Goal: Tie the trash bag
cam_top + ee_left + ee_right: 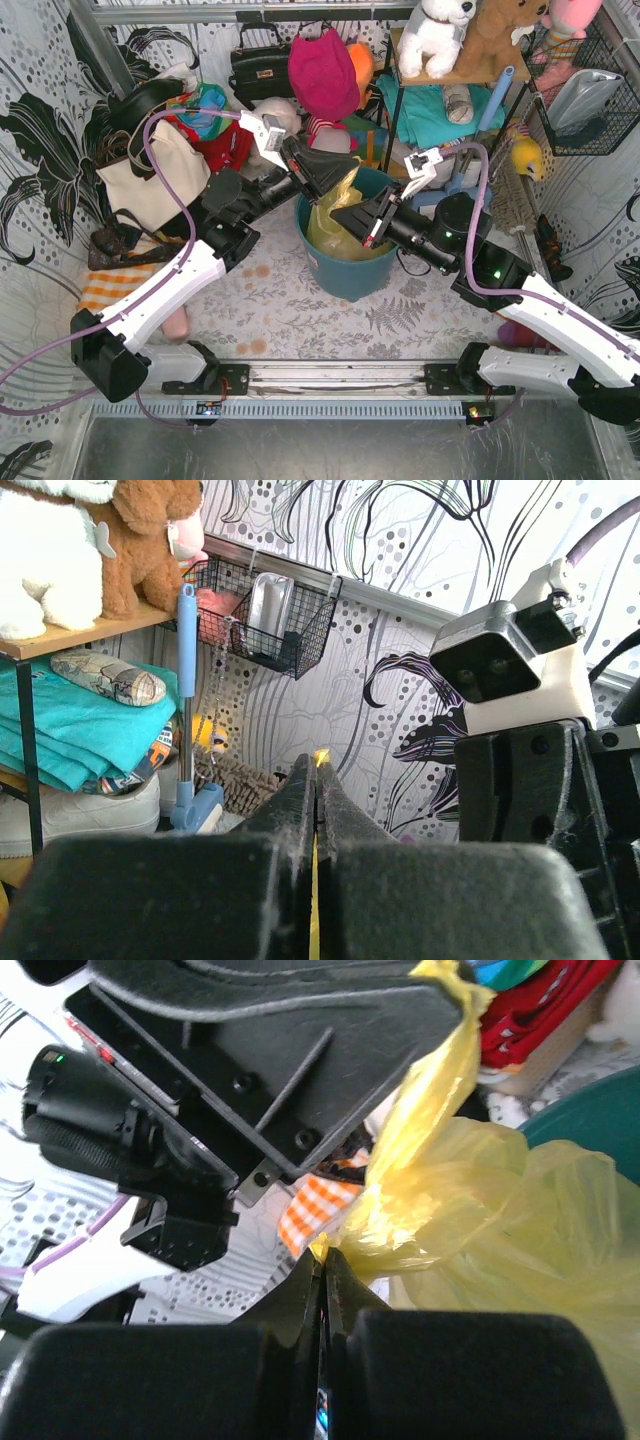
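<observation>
Trash bag [335, 230] sits in the teal bin [345, 278] mid-table, between both arms. Left gripper [343, 187] is clamped tight on a twisted strip of the bag pulled up above the bin rim. A sliver of yellow film shows between its fingers [300, 790] in the left wrist view. Right gripper [322, 1258] is pinched closed on the bag film too, lower down, at the base of that strip. The strip runs diagonally between the two grips. Print on the shelf pouch [108, 677] is too blurred to read.
</observation>
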Controlling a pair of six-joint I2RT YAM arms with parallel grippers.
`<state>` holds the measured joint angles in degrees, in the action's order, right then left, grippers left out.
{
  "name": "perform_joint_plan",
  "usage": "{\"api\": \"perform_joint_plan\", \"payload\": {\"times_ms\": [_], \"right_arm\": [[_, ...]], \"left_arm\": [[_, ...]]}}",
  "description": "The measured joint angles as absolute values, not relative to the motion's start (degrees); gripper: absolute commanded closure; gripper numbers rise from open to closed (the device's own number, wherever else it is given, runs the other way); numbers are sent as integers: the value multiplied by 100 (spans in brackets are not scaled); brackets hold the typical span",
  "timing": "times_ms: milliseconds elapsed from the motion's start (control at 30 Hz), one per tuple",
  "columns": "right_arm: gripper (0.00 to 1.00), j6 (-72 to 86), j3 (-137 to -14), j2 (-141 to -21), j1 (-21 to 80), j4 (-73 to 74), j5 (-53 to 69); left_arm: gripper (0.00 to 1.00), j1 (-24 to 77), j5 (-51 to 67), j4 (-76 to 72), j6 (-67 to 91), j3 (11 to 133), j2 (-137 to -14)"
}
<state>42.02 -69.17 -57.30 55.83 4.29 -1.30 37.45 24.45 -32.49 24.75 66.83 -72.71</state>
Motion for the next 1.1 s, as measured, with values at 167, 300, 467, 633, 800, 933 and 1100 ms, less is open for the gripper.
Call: {"api": "perform_joint_plan", "payload": {"times_ms": [167, 300, 467, 633, 800, 933, 1100], "right_arm": [[100, 4252, -6897, -5793, 5841, 425, -1055], [100, 4292, -6834, -5885, 6088, 423, -1811], [100, 4283, -6834, -6128, 6545, 421, -2716], [100, 4152, -6836, -6394, 6928, 427, -3594], [100, 3819, -6818, -6567, 7181, 307, -4471], [100, 3492, -6652, -6573, 7205, -106, -5037], [100, 3030, -6469, -6591, 7205, -567, -5537]], "left_arm": [[100, 3745, 2447, -3251, 2480, 6683, -7271], [100, 3745, 2462, -3256, 2499, 6683, -7271], [100, 3745, 2526, -3264, 2521, 6683, -7271], [100, 3745, 2703, -3262, 2526, 6683, -7269], [100, 3745, 2842, -3260, 2528, 6683, -7262], [100, 3745, 2928, -3253, 2528, 6683, -7227], [100, 3745, 2980, -3245, 2526, 6683, -7137]]}}
